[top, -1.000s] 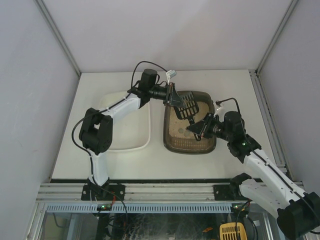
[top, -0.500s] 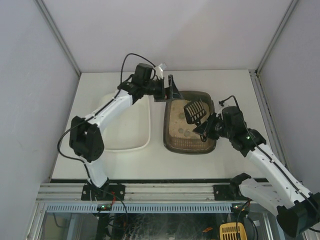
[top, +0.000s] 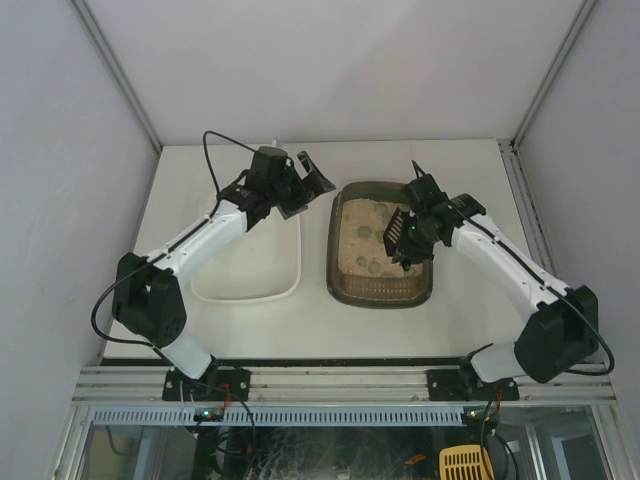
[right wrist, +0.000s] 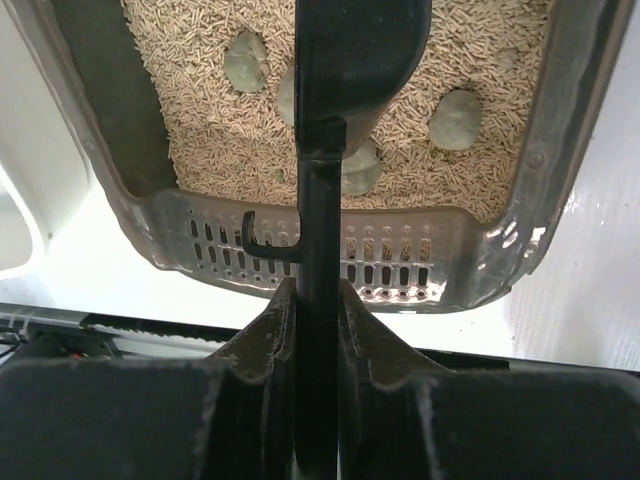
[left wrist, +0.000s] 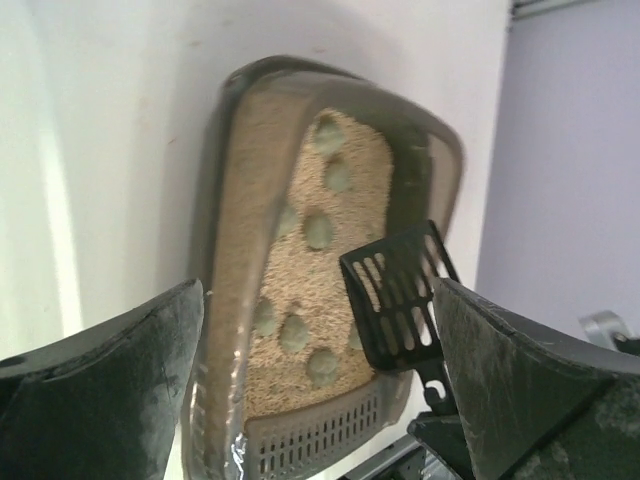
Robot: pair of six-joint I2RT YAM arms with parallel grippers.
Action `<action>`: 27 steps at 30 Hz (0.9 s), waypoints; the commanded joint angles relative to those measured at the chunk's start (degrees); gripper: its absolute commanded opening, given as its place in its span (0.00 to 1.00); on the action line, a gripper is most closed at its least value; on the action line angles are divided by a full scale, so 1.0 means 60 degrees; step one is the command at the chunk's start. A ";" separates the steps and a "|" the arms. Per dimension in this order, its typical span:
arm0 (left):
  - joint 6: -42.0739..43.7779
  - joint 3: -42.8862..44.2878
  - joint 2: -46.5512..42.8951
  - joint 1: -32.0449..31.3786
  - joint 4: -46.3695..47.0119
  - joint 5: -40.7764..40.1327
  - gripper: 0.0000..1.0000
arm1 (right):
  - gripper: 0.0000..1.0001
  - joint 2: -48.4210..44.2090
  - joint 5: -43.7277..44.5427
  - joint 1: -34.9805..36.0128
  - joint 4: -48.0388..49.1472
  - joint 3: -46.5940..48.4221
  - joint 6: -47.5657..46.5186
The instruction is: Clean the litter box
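Observation:
The litter box [top: 336, 272] is a dark grey-brown tray right of centre, holding beige litter with several grey-green clumps [top: 366, 232]. My right gripper [top: 409, 243] hovers over its right half, shut on the handle of a black slotted scoop [top: 397, 230]. In the right wrist view the fingers [right wrist: 270, 330] pinch the scoop handle [right wrist: 318, 190] above the slotted near end of the litter box [right wrist: 450, 255]. My left gripper [top: 306, 190] is open and empty, left of the box's far corner. The left wrist view shows the litter box [left wrist: 228, 250] and scoop [left wrist: 395, 300] between its wide-apart fingers [left wrist: 110, 390].
A plain white tray [top: 292, 282] lies left of the litter box, under the left arm. Grey walls close in the table on three sides. A metal rail [top: 330, 385] runs along the near edge. Loose cables hang off both wrists.
My left gripper let go of the scoop, opened wide and drew back left toward the white tray. The right arm swung round to the far right, keeping the scoop over the litter.

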 commanded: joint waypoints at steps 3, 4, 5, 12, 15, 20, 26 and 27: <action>-0.1444 -0.1190 -0.0428 -0.0108 0.0500 -0.1087 1.00 | 0.00 0.0867 0.0310 0.0367 -0.0190 0.1089 -0.0727; -0.1575 -0.1320 -0.0369 -0.0100 0.0531 -0.0995 1.00 | 0.00 0.1038 0.0311 0.0410 -0.0154 0.1171 -0.0799; -0.1661 -0.1400 -0.0288 -0.0110 0.0542 -0.0831 1.00 | 0.00 0.1136 0.0333 0.0440 -0.0055 0.1220 -0.0843; -0.1654 -0.1415 -0.0063 -0.0152 0.0520 -0.0710 1.00 | 0.00 0.2015 0.0671 0.0596 -0.0159 0.1659 -0.0888; -0.1630 -0.1388 -0.0200 -0.0152 0.0535 -0.0854 1.00 | 0.00 0.2294 0.0935 0.0721 -0.0205 0.1804 -0.0881; -0.1571 -0.1346 -0.0320 -0.0152 0.0535 -0.1007 1.00 | 0.00 0.2806 0.1156 0.0865 -0.0181 0.2055 -0.0956; -0.1472 -0.1378 -0.0426 -0.0152 0.0564 -0.1106 1.00 | 0.00 0.3181 0.0629 0.0967 0.0560 0.2070 -0.1067; -0.1412 -0.1394 -0.0448 -0.0148 0.0588 -0.1135 1.00 | 0.00 0.3220 0.0534 0.0991 0.0709 0.2070 -0.1092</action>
